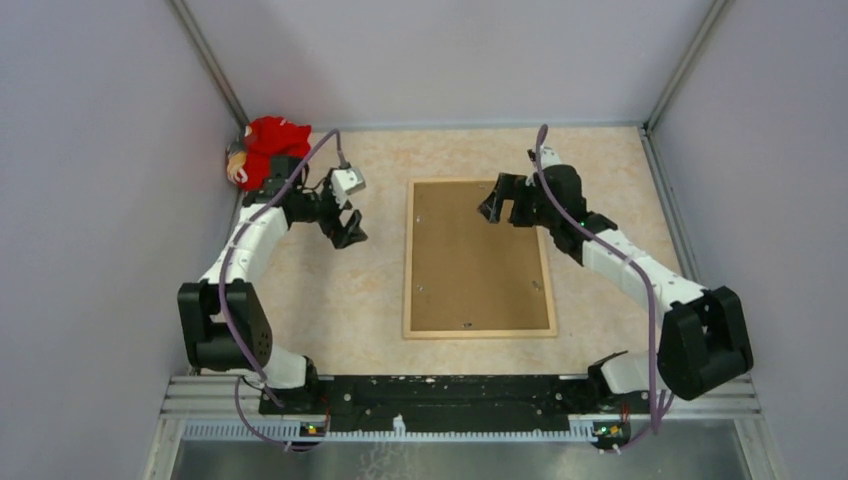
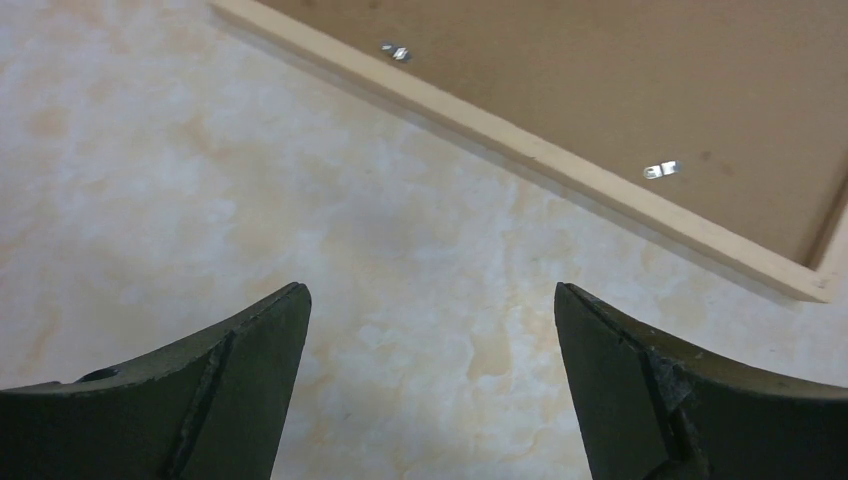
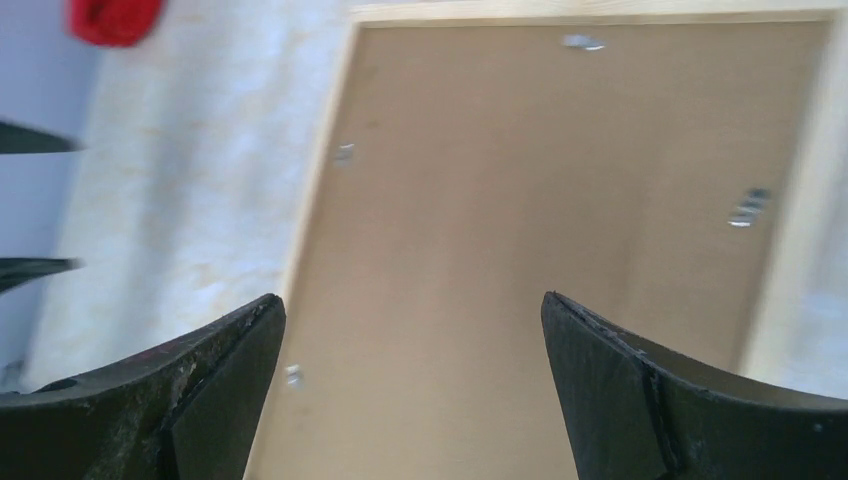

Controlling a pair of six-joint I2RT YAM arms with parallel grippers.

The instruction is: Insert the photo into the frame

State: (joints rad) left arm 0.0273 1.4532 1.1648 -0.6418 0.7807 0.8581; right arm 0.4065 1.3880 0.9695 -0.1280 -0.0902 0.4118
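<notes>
The light-wood frame [image 1: 407,262] lies flat in the middle of the table, with a brown backing board [image 1: 475,255] filling it under small metal tabs [image 2: 660,170]. The photo is out of view. My left gripper [image 1: 347,230] hangs open over the bare table just left of the frame's upper left edge [image 2: 520,135], nothing between its fingers [image 2: 250,350]. My right gripper [image 1: 505,205] is open above the board's upper right part [image 3: 540,180], holding nothing. In the left wrist view the left gripper [image 2: 430,295] is over tabletop, with part of the frame and its board beyond.
A red stuffed toy [image 1: 265,145] lies in the far left corner against the wall, behind the left arm. Grey walls close in the table on three sides. The marbled beige tabletop [image 1: 330,300] surrounds the frame.
</notes>
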